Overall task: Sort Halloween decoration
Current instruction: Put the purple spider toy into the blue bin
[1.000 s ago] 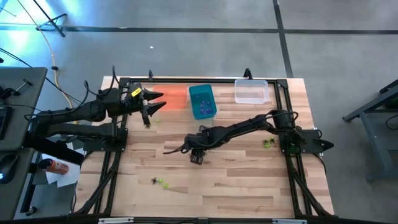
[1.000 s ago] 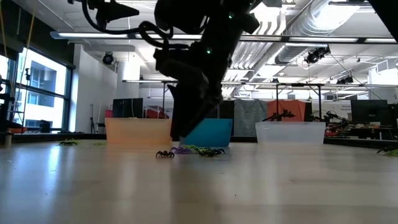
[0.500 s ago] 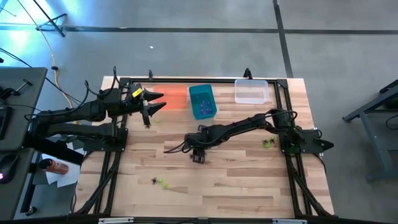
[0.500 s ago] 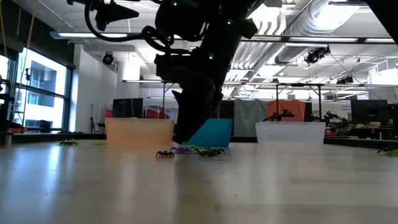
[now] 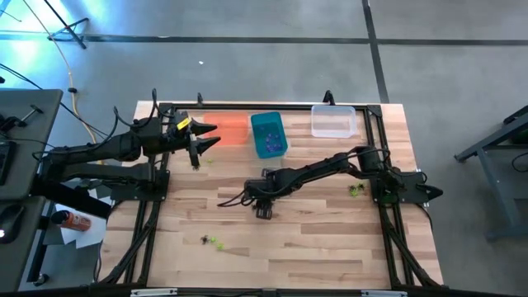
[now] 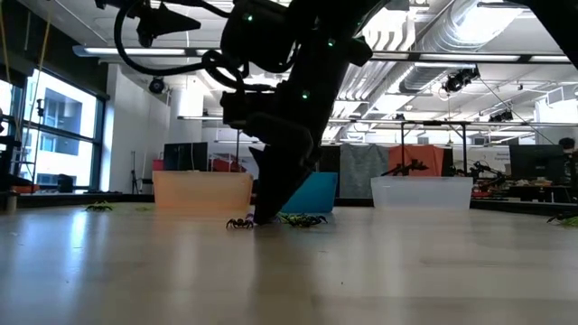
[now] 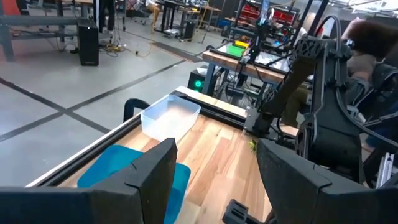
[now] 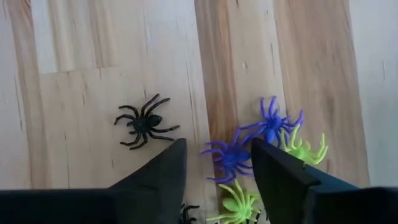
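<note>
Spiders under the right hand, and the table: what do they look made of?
The purple spider, green spider and black spider look like moulded plastic: flat solid colour, thin stiff legs, slight sheen. The table looks like jointed wood planks: visible grain, matte finish.

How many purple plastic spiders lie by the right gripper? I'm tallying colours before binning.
2. One purple plastic spider sits between the right gripper fingertips; the other is just beyond it, touching a yellow-green plastic spider. The fingers may hide more.
</note>
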`<action>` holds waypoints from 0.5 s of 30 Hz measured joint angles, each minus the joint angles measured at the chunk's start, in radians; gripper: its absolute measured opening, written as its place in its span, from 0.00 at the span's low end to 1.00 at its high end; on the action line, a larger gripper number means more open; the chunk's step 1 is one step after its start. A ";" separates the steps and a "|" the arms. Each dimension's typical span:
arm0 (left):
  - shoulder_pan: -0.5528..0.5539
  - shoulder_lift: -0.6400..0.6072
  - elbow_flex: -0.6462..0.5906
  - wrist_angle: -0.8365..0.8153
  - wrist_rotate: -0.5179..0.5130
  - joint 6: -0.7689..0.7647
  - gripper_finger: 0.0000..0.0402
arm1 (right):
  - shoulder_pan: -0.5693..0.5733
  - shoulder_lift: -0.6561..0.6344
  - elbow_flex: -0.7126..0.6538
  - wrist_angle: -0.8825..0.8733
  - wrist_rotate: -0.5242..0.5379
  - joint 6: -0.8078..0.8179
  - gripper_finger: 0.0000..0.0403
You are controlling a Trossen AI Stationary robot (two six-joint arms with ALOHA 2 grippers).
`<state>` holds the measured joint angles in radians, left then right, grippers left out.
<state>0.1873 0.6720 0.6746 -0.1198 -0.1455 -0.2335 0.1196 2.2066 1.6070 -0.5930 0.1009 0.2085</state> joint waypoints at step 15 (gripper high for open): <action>0.000 0.000 0.000 0.001 0.000 0.000 0.53 | -0.002 -0.039 0.046 -0.016 0.000 -0.077 0.02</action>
<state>0.1871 0.6720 0.6746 -0.1187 -0.1455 -0.2333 0.1174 2.1677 1.6532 -0.6089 0.1010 0.1316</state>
